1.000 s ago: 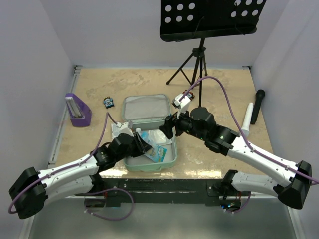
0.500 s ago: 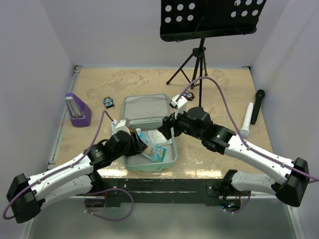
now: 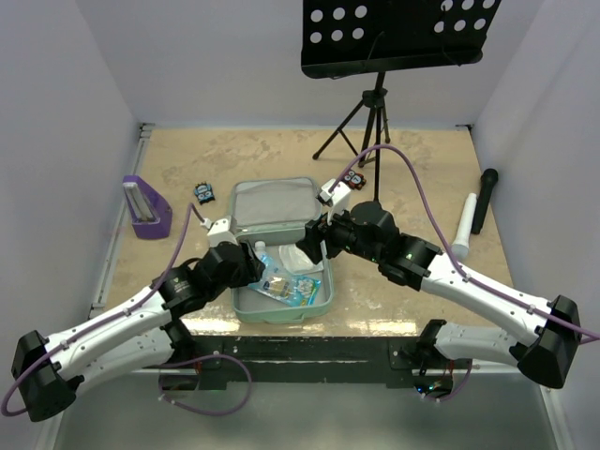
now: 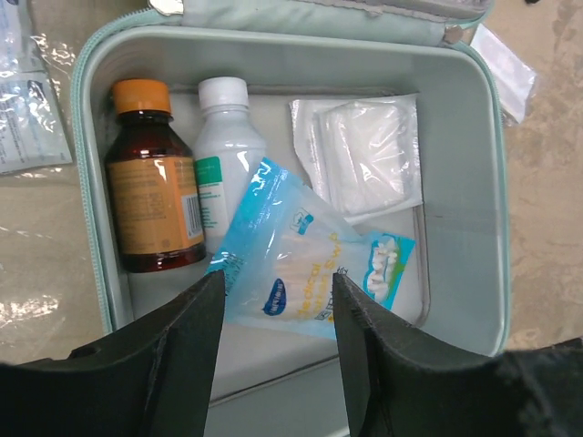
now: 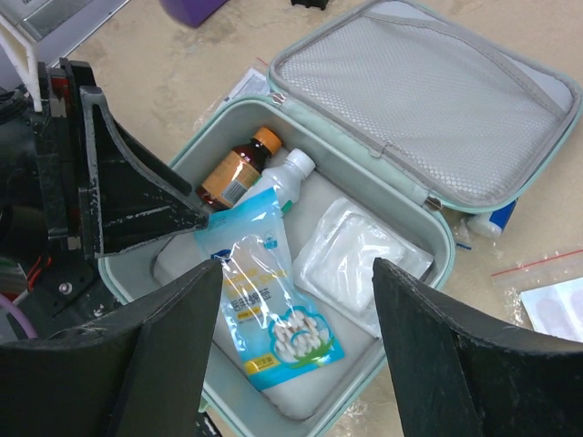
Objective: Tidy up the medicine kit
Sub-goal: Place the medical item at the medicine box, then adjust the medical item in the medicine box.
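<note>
The mint-green medicine kit (image 3: pixel 281 319) lies open at the table's near middle, its mesh-lined lid (image 5: pixel 428 100) folded back. Inside lie an amber bottle with an orange cap (image 4: pixel 150 196), a white bottle (image 4: pixel 223 155), a blue cotton-swab packet (image 4: pixel 301 264) and a white gauze packet (image 4: pixel 364 164). My left gripper (image 4: pixel 276 282) is open and empty above the case's left edge, over the swab packet; it also shows in the top view (image 3: pixel 255 272). My right gripper (image 5: pixel 296 273) is open and empty above the case, at its far right corner in the top view (image 3: pixel 314 246).
A purple stand (image 3: pixel 145 206) is at the left, with a small blue-black item (image 3: pixel 204 193) near it. A music stand tripod (image 3: pixel 370 122) is behind the case. A black microphone (image 3: pixel 485 199) and a white tube (image 3: pixel 464 225) lie at the right. Clear sachets (image 4: pixel 27 109) lie beside the case.
The swab packet has left my left gripper and now lies flat in the case. The left gripper has drawn back to the left and up. The right gripper has barely moved.
</note>
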You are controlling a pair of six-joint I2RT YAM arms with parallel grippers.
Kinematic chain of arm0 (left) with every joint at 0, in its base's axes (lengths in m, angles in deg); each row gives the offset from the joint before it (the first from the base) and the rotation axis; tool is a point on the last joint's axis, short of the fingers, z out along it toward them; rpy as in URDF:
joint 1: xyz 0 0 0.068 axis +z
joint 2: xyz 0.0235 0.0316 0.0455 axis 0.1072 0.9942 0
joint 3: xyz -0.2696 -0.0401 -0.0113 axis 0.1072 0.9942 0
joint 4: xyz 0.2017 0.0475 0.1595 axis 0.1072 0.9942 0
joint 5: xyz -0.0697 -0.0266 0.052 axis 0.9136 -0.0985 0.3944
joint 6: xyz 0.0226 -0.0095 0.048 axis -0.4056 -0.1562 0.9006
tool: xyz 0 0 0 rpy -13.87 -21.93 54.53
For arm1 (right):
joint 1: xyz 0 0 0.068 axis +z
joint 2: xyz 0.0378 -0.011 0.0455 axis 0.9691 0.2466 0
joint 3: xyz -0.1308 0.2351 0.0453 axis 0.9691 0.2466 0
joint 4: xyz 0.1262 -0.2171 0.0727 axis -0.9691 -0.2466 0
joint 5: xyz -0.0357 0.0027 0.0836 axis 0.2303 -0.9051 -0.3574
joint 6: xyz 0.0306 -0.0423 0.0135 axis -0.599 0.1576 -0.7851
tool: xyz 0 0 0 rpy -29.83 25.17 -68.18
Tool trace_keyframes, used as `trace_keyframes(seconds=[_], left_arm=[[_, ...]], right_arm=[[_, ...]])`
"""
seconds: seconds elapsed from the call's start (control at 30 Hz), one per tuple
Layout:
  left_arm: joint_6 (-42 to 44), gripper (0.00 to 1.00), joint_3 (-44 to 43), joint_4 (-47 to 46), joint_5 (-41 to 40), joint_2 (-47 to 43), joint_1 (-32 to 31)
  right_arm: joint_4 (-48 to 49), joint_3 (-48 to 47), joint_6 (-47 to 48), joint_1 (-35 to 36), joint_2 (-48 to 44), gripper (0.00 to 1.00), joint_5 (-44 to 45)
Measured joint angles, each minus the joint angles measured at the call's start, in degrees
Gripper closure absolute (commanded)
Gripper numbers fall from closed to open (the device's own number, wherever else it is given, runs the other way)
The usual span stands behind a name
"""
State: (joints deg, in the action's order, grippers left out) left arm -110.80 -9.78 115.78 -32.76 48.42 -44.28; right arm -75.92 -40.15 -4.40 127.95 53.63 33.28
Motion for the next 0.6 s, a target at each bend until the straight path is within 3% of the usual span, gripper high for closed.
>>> trace_keyframes(seconds=[0.4, 0.6], left_arm=[[2.75, 0.48, -1.92, 0.04, -2.73, 5.07, 0.04], [0.13, 0.49, -2.25, 2.58, -7.5, 2.93, 0.39]], right_arm=[[0.61, 0.0, 0.17, 0.04, 0.94, 0.3, -2.27], [0.02, -0.02, 1.53, 5.22, 8.37, 0.29, -4.59]])
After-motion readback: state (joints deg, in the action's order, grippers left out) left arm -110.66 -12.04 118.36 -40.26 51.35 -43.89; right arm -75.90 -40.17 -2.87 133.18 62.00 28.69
